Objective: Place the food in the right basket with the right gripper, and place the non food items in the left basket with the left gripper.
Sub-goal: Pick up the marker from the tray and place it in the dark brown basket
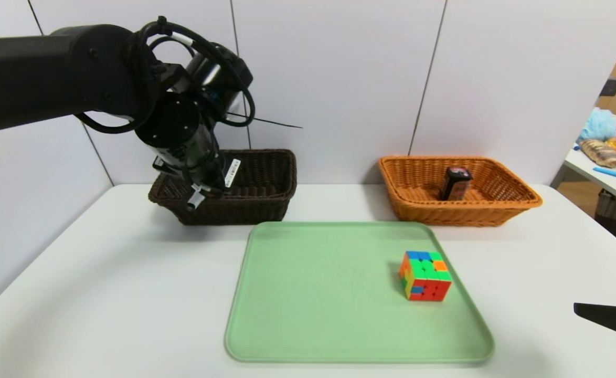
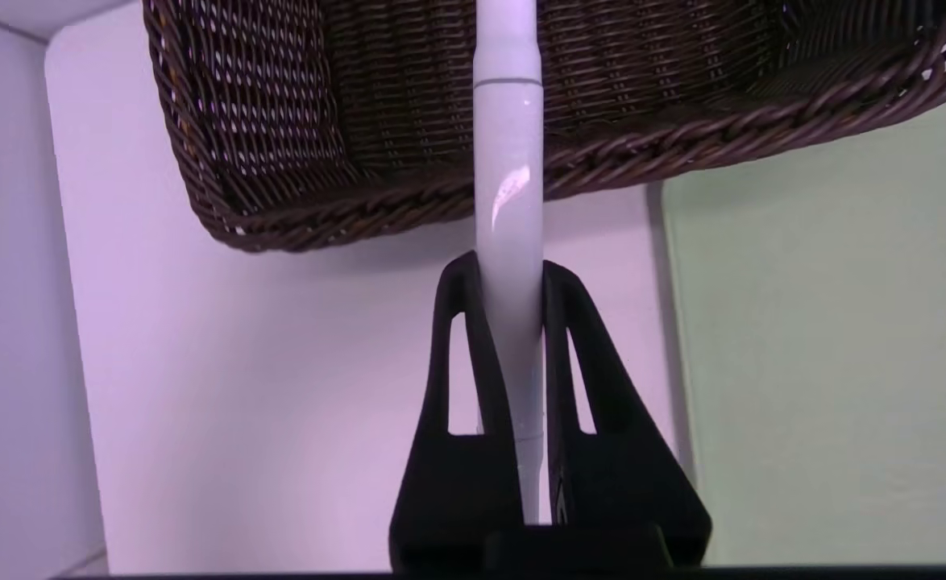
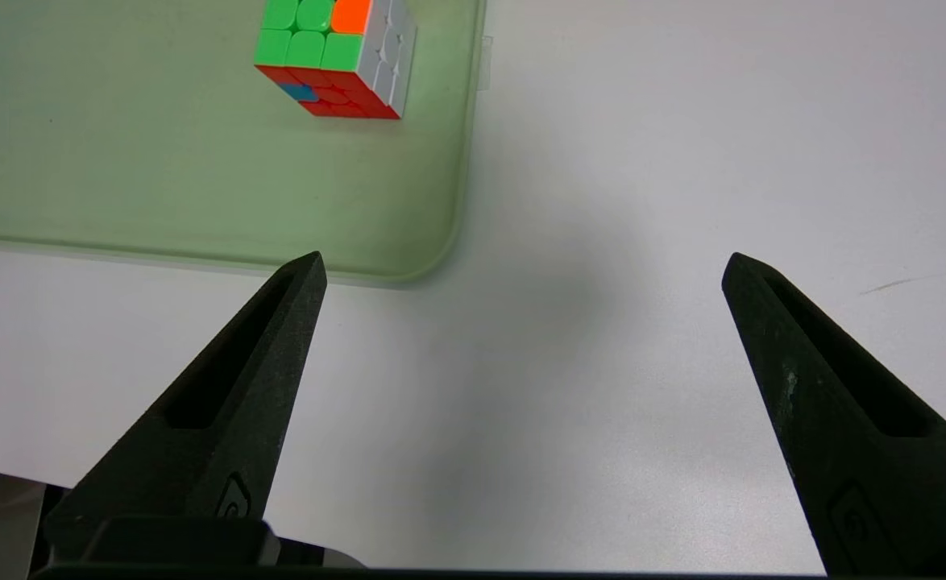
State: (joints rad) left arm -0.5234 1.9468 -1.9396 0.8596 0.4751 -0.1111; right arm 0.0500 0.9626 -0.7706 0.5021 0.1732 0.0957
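My left gripper (image 2: 512, 278) clamped on grey pen (image 2: 508, 193), hanging at near rim of dark basket (image 1: 258, 181). Right gripper (image 3: 521, 274) parked over bare table (image 1: 103, 273) beside green tray (image 1: 313, 294), jaws wide apart. Puzzle cube (image 1: 425, 275) on tray, right side. Dark packet (image 1: 455, 184) standing in orange basket (image 1: 502, 202).

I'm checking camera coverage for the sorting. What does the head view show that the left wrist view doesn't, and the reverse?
Only the head view shows the orange basket holding a dark packet, the colour cube on the tray, and the right gripper idle low at the right edge. Only the left wrist view shows the left gripper with its fingers shut on a grey pen. Both show the dark basket, green tray and white table.
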